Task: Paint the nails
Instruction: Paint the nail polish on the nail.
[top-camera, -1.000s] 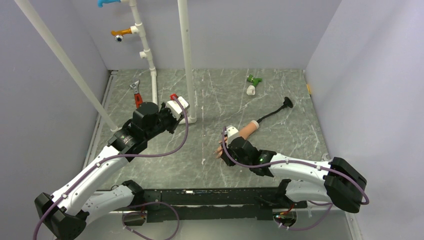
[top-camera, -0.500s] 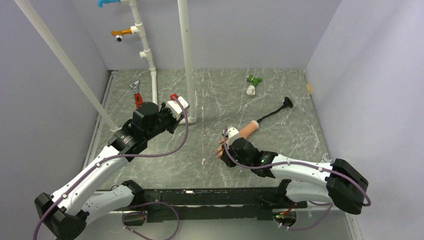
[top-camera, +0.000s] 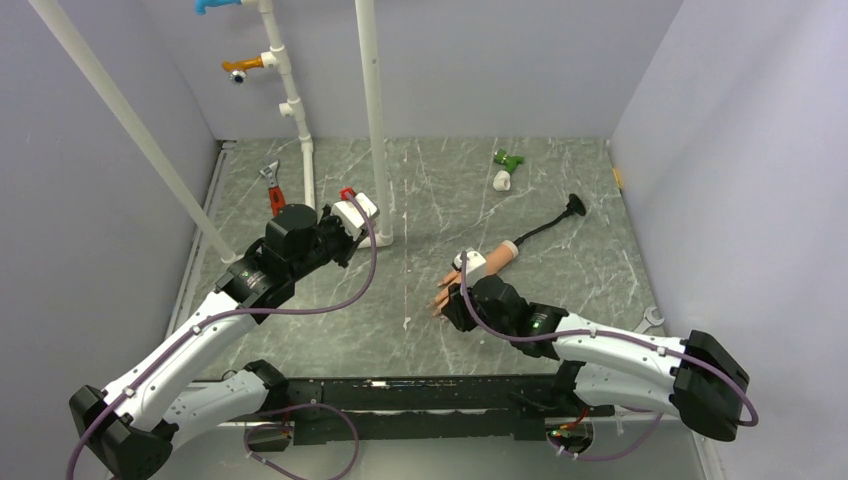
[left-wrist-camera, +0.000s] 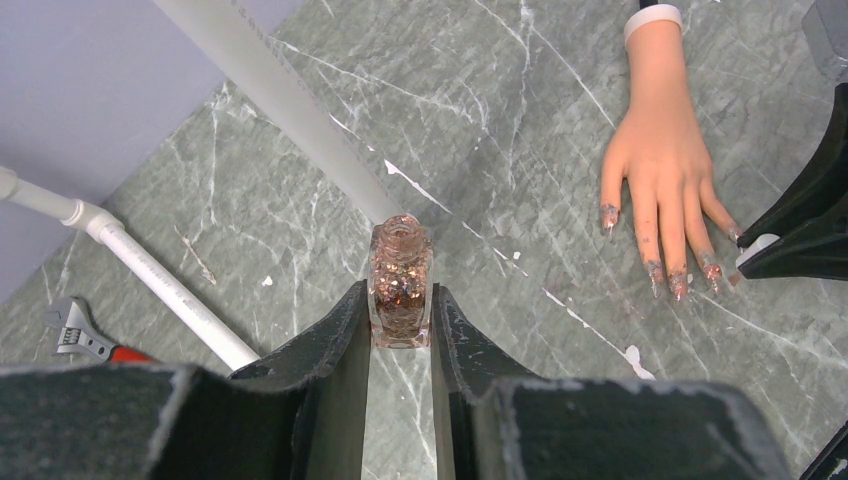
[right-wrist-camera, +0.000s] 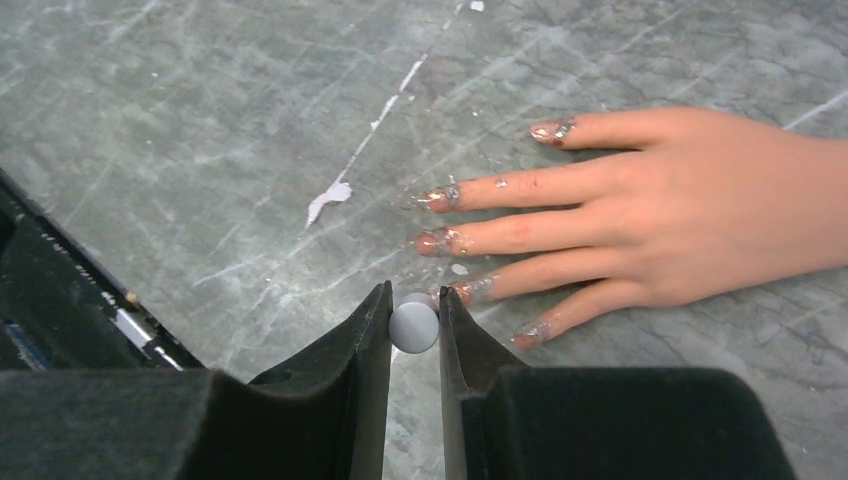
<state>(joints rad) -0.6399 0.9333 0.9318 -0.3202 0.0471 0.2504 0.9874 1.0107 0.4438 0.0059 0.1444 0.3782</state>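
Peach-coloured mannequin hand (top-camera: 483, 266) is lying palm down on the grey-green marble table (top-camera: 420, 180), a bit right of the middle. Its long axis runs on a diagonal: the wrist stub aims at the far right corner and the spread fingers point back toward the near left, at the arm bases. From the right wrist camera you can see the nails (right-wrist-camera: 440, 241) pretty well, all of them smeared with glittery pinkish polish, some of it slopped onto the fingertips too. The right gripper (right-wrist-camera: 413, 305) sits low at those fingertips, jaws pinched nearly together on a small round grey-white piece (right-wrist-camera: 413, 327), which I'm seeing end-on, so I can't make out what is at its far end. That piece is just beside the nail of the second finger from the bottom in that view; can't tell if it actually touches. Over on the left, well apart from the hand, the left gripper (left-wrist-camera: 400, 300) is clamped tight on a little square glass bottle (left-wrist-camera: 400, 285) full of rose-gold glitter, upright with its open neck up, near a white pipe (left-wrist-camera: 270, 90).
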